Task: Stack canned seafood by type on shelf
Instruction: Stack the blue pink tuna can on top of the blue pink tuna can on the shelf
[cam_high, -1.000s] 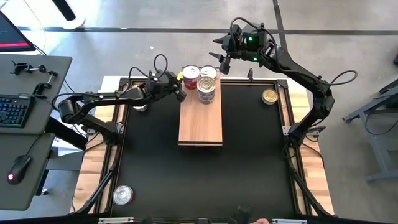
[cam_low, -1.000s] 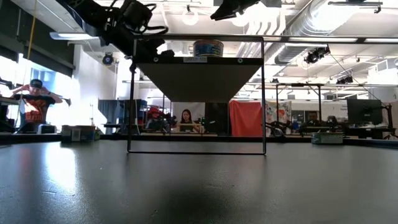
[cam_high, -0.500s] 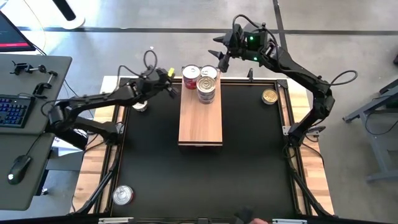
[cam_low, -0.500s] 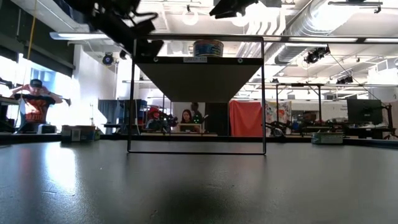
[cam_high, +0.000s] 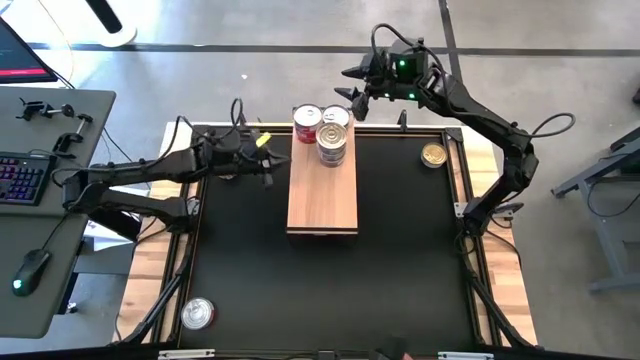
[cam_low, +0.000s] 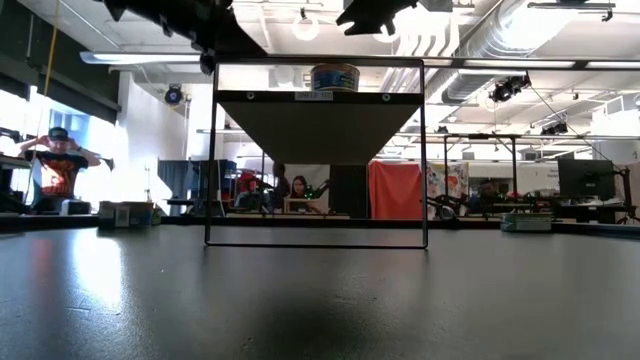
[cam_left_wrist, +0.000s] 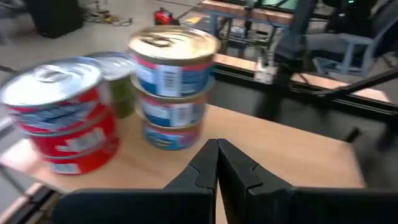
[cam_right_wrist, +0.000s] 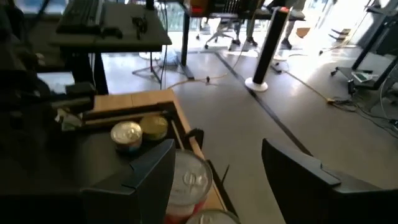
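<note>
The light-wood shelf (cam_high: 322, 190) stands on the black mat, and canned seafood is stacked at its far end. A red-labelled stack (cam_high: 307, 122) is beside two silver-topped stacks (cam_high: 333, 146). The left wrist view shows the red stack (cam_left_wrist: 62, 118), a blue-labelled stack (cam_left_wrist: 173, 87) and the shelf's plank (cam_left_wrist: 286, 162). My left gripper (cam_high: 264, 162) is shut and empty; it hovers left of the shelf (cam_left_wrist: 217, 155). My right gripper (cam_high: 352, 88) is open and empty; it hangs over the far end of the shelf, to the right of the red stack.
Loose tins lie on the mat: a gold one (cam_high: 433, 155) near the far right corner, a silver one (cam_high: 198, 313) near the near left corner, and two (cam_right_wrist: 140, 130) by the far left edge. A desk with a keyboard (cam_high: 25, 180) stands left of the table. People sit in the room beyond (cam_low: 298, 188).
My left gripper has drawn back from beside the red stack. It went toward the table's left edge, then toward the near side, and is now off the shelf's left side. My right gripper has stayed over the shelf's far end. The cans have not moved.
</note>
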